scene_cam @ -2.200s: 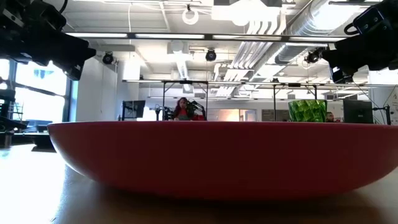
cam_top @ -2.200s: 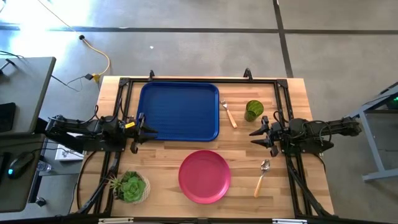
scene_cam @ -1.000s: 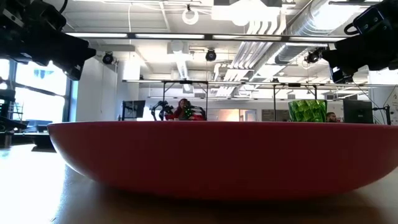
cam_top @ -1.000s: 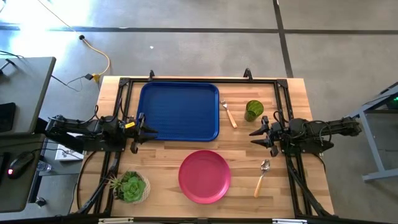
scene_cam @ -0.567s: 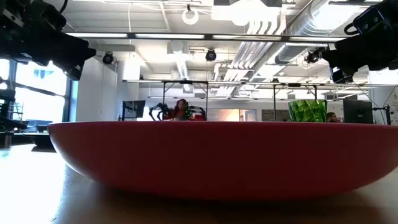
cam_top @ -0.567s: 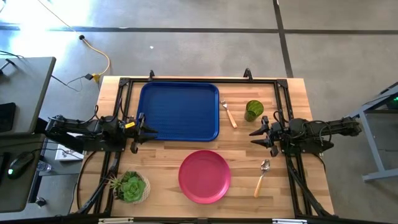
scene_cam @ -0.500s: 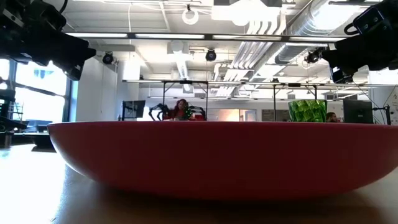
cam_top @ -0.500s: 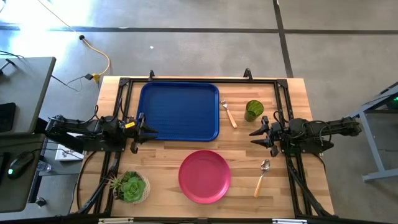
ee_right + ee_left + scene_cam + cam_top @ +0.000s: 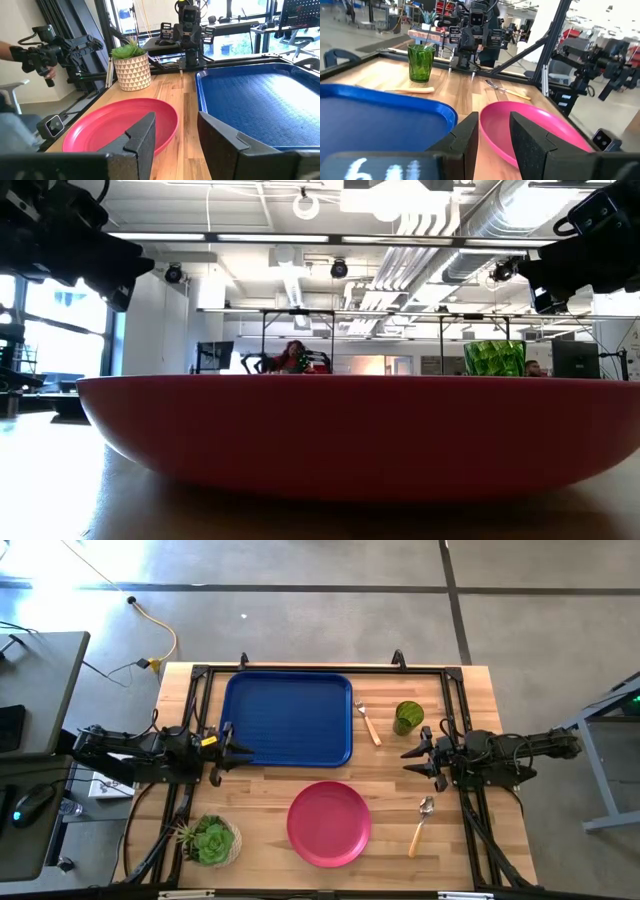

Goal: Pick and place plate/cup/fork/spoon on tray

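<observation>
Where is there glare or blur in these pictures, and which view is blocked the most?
High view: bright glare washes out the floor beyond the table's far left corner. Low view: the plate sits close and soft-edged, blocking most of the table; only the cup shows above its rim. Left wrist view: bright windows bleach the background behind the cup.

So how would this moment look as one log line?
tray: bare | plate, cup, fork, spoon: on table | left gripper, right gripper: open, holding nothing
</observation>
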{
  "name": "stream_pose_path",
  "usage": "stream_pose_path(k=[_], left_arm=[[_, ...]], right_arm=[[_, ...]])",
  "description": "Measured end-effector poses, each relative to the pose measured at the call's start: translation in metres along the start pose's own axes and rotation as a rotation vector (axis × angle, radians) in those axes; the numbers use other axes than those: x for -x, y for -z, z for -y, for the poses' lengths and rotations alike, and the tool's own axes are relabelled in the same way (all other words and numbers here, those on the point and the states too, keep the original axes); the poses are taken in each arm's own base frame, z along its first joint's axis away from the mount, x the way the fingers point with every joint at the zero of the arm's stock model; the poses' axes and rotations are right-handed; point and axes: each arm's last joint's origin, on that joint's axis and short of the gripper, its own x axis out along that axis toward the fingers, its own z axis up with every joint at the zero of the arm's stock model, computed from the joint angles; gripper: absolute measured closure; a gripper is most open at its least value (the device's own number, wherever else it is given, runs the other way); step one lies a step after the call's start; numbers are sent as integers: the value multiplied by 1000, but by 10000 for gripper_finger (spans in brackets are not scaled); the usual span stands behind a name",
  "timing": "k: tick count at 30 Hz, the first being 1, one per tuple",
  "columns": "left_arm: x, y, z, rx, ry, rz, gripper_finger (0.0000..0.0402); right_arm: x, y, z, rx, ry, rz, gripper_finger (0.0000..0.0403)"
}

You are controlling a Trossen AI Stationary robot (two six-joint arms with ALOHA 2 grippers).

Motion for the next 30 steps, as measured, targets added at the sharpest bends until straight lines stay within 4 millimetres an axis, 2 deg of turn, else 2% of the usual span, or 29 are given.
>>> stream_pose_path(k=[10, 18, 30], left_arm=[[0, -3, 1, 160, 8, 26, 303], [1, -14, 2, 338, 12, 158, 303], [2, -17, 1, 384, -19, 195, 302]], right_arm=[[0, 0, 0, 0, 0, 0, 265], [0, 0, 0, 0, 0, 0, 265], [0, 0, 0, 0, 0, 0, 265]])
